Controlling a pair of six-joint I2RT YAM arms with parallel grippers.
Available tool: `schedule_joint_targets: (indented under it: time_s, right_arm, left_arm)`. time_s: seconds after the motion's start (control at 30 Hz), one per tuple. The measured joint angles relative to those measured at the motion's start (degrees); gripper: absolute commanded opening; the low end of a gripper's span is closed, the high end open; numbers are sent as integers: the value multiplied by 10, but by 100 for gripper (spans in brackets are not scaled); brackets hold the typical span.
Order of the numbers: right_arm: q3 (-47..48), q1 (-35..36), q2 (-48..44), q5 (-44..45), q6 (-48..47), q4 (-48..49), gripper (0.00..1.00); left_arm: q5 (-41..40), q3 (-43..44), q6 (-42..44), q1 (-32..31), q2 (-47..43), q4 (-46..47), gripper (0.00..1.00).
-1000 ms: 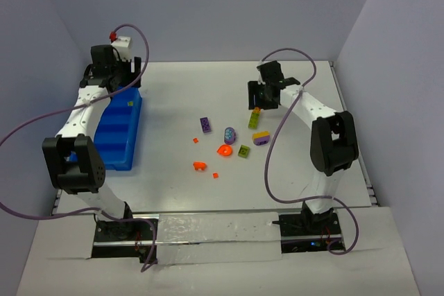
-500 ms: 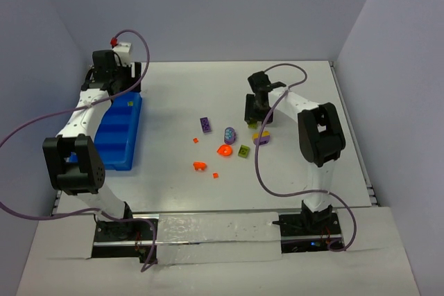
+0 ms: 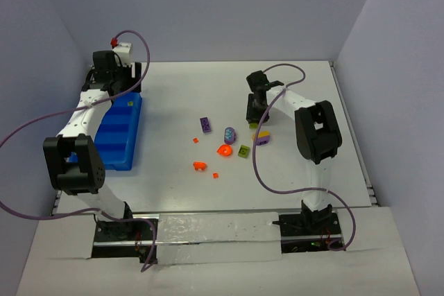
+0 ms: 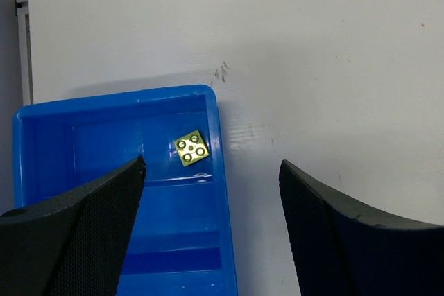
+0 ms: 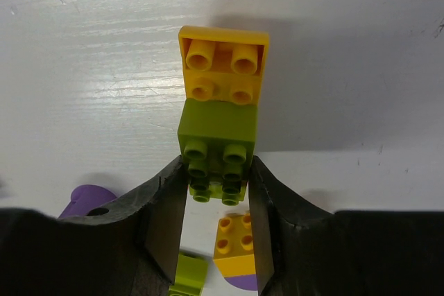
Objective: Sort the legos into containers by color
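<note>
A two-brick stack (image 5: 217,140), olive-green joined to yellow, studs up, has its green end pinched between the fingers of the right hand (image 5: 217,178), and its yellow end points away from the palm. Nearer the palm lie a yellow-and-purple brick (image 5: 236,251) and a green bit (image 5: 189,272). Purple and orange legos (image 3: 225,150) lie scattered to that hand's left. The blue tray (image 4: 41,112) sits below the left hand (image 4: 211,171). One olive-green four-stud brick (image 4: 191,148) lies flat in its end compartment, framed by the spread fingers.

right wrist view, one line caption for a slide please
Right claw shut on an olive-green and yellow brick stack over the white table.
</note>
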Motion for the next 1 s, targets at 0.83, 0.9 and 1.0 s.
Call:
schedule_joint_targets:
  time_s: [0.83, 0.9, 1.0]
  right_arm:
    - [-106, 9, -236, -597, -272, 122, 0]
    - [-106, 18, -236, -629, -275, 123, 0]
    - [-106, 36, -236, -666, -281, 121, 0]
  left_arm:
    - [713, -42, 152, -106, -35, -140, 81]
    - [727, -45, 148, -123, -33, -139, 82]
    - [736, -49, 135, -145, -33, -123, 82]
